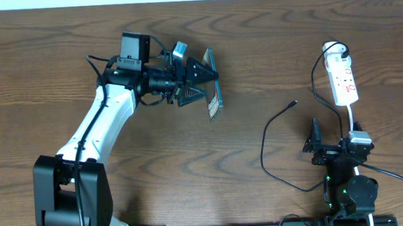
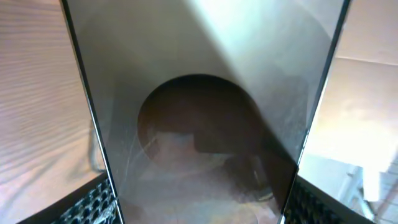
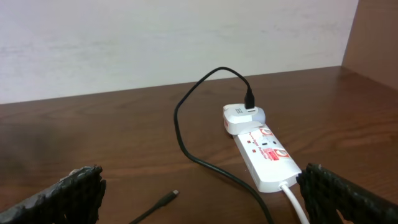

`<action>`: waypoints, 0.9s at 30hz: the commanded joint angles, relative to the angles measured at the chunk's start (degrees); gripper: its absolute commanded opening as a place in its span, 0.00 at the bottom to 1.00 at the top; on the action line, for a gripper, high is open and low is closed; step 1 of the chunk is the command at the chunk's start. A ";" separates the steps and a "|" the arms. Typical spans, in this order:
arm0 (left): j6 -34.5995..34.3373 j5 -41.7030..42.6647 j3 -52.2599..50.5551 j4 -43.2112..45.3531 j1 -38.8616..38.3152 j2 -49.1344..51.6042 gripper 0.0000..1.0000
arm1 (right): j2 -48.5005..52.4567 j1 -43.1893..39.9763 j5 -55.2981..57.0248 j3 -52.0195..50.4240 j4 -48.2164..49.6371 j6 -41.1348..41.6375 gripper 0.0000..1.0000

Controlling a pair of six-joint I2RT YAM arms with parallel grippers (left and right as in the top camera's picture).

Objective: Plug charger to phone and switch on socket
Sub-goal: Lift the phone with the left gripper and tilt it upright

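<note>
- Here, the left gripper [image 1: 207,86] is up near the middle of the brown table [image 1: 57,38], and it is grasping the phone [image 1: 217,105].
- From above, the phone looks thin because it is turned up on its side.
- In the left wrist view the phone [image 2: 205,124] fills the middle of the picture. It sits between the two black fingers [image 2: 93,205], and its glass is dark and shiny.
- The right gripper [image 3: 200,177] is low on the right side of the table. Its jaws are spread wide and there is nothing in them.
- The socket [image 1: 344,80] lies flat near the far right edge of the table. It is white with red marks.
- A white lead [image 3: 295,202] comes out of the near end of the socket.
- A small white block [image 3: 239,118] is stuck in at the far end of the socket, and the black charger [image 1: 263,151] comes out of that block.
- The charger makes a loop in the air, comes down and then runs in a big curve over the table.
- The small plug tip [image 1: 295,103] of the charger lies bare on the wood. It is to the left of the socket, well apart from the phone, and neither gripper touches it.
</note>
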 commanded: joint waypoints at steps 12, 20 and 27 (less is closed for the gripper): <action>-13.03 9.75 0.37 4.94 0.81 -1.42 0.56 | -0.55 0.13 0.09 -0.09 -0.17 -0.50 0.99; -18.75 9.73 0.37 5.42 1.33 -1.42 0.56 | -0.55 0.13 0.09 -0.09 -0.17 -0.50 0.99; -20.31 9.70 0.37 6.01 1.60 -1.42 0.56 | -0.55 0.13 0.09 -0.09 -0.17 -0.50 0.99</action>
